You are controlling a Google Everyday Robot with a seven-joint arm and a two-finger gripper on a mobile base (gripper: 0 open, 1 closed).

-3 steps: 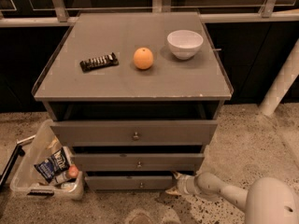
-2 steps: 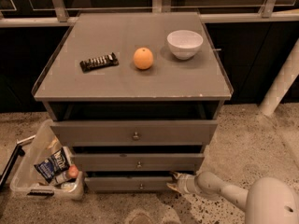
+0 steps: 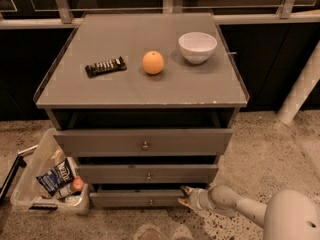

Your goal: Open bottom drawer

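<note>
The bottom drawer (image 3: 132, 199) is the lowest, shortest grey front of the cabinet, with a tiny round knob (image 3: 151, 202) at its centre. It stands slightly out, with a dark gap above it. My gripper (image 3: 183, 197) reaches in from the lower right on a white arm (image 3: 235, 205). It is at the drawer front's right end, to the right of the knob. One finger is near the drawer's top edge and the other lower down.
Above are the middle drawer (image 3: 147, 173) and the tall top drawer (image 3: 144, 142). On the cabinet top lie a dark snack bar (image 3: 105, 66), an orange (image 3: 153, 62) and a white bowl (image 3: 197, 47). A clear bin (image 3: 47, 181) with packets stands on the floor at the left.
My gripper has hardly moved, still at the bottom drawer's front. The bottom drawer is out a little further.
</note>
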